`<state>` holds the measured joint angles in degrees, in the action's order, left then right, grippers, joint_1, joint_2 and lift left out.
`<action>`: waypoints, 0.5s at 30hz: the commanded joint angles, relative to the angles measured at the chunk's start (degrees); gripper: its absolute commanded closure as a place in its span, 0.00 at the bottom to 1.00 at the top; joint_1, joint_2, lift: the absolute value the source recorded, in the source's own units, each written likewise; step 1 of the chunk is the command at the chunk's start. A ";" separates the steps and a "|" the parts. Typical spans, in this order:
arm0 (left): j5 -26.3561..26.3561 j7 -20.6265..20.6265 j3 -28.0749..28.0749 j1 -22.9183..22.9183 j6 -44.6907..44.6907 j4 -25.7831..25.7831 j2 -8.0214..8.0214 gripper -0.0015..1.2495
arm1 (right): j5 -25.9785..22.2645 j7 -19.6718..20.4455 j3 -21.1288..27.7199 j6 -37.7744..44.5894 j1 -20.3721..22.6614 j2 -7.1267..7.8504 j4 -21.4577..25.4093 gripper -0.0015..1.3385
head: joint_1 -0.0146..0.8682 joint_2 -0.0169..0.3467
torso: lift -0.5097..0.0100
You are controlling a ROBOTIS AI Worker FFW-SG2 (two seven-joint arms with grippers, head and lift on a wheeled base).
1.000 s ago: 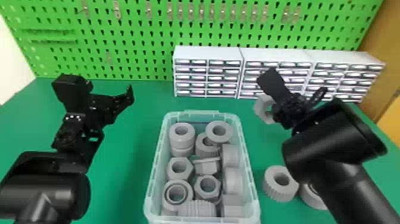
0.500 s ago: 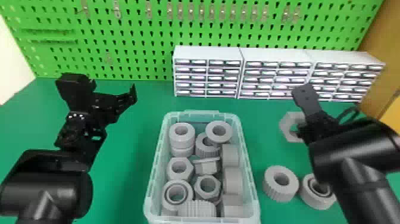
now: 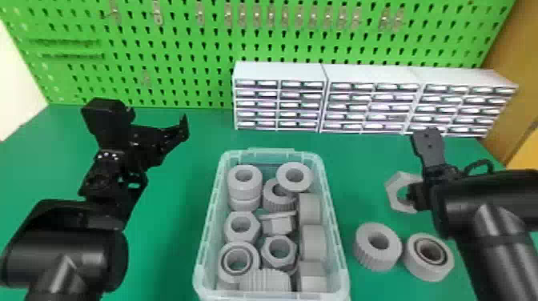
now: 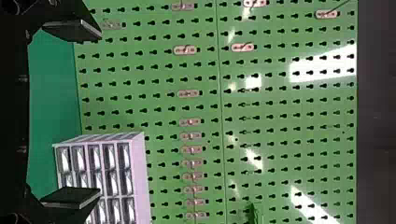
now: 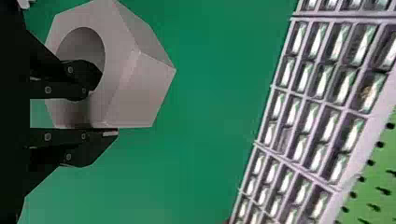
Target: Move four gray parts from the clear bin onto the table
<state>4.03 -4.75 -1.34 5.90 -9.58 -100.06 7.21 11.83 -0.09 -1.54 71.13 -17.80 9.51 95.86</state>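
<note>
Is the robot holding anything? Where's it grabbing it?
The right gripper pinches the gray nut by its wall, one finger inside the hole, the other outside. The left gripper is empty.

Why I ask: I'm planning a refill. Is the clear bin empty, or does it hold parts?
It holds parts: gray rings and hex nuts crowd the clear bin, some stacked.

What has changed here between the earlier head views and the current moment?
The right gripper has carried the gray hexagonal part to the right and nearer the robot, still held by its wall. The left gripper has drifted slightly right. Nothing was newly grasped or released. The clear bin and the gray parts inside it stayed put.
</note>
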 commanded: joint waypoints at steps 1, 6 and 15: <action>0.19 0.00 -0.33 0.16 0.00 0.39 0.00 0.09 | -3.83 1.85 1.98 0.23 -0.92 -0.36 -3.05 0.88 | 0.79 0.12 | 0.89; 0.28 -0.17 -0.68 0.34 0.00 0.66 0.00 0.09 | -6.91 5.98 3.47 0.32 -2.51 -0.54 -6.74 0.88 | 0.79 0.12 | 0.89; 0.37 -0.44 -1.21 0.78 0.00 1.01 0.00 0.09 | -13.32 11.25 8.48 -0.73 -3.47 -1.86 -12.28 0.88 | 0.79 0.12 | 0.89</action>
<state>4.44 -5.05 -2.37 6.50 -9.58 -99.14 7.21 1.19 10.27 4.61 71.08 -21.03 8.26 85.87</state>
